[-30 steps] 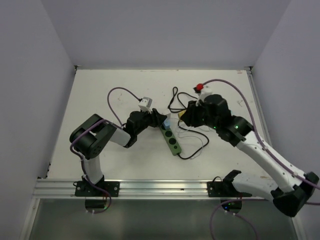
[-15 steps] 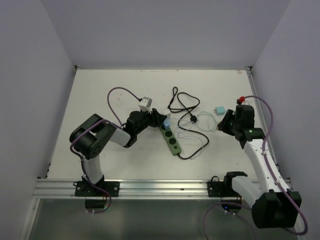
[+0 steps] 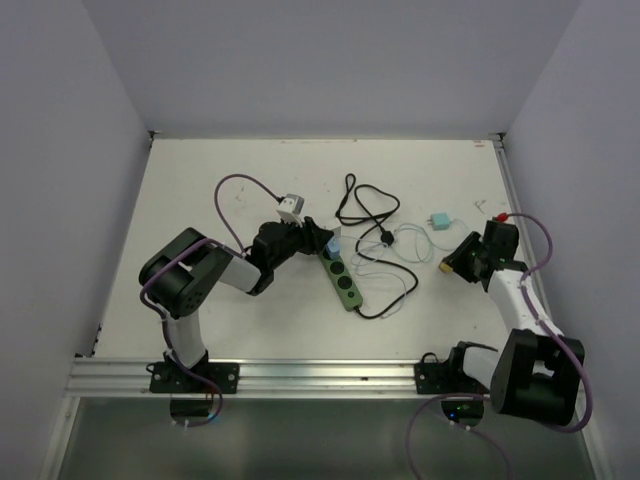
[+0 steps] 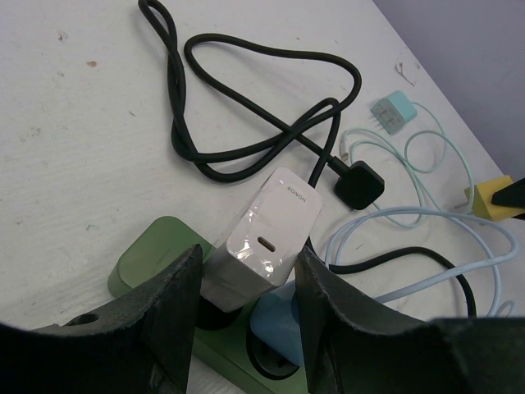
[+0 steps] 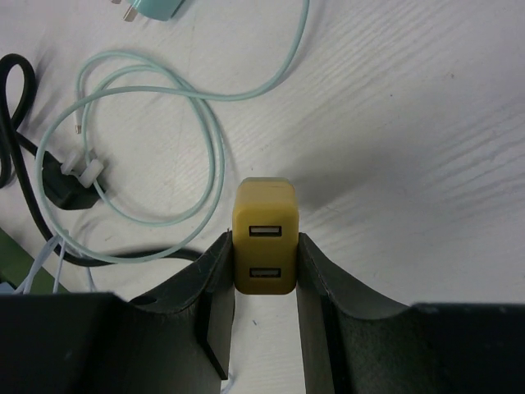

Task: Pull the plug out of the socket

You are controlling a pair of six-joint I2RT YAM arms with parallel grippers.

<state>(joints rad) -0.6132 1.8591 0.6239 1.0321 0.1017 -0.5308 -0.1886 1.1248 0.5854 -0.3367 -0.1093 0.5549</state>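
Now right arm (image 3: 518,298) bends sharply — jaws clamped on yellow plug (image 5: 264,238)

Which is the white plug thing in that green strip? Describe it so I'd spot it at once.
Find the long green power strip lying slantwise mid-table. At its far end, in the left gripper, a white charger block sits plugged in. Its neighbour in the strip is a pale blue plug; this one is white, boxy, with a small oval port on its face.
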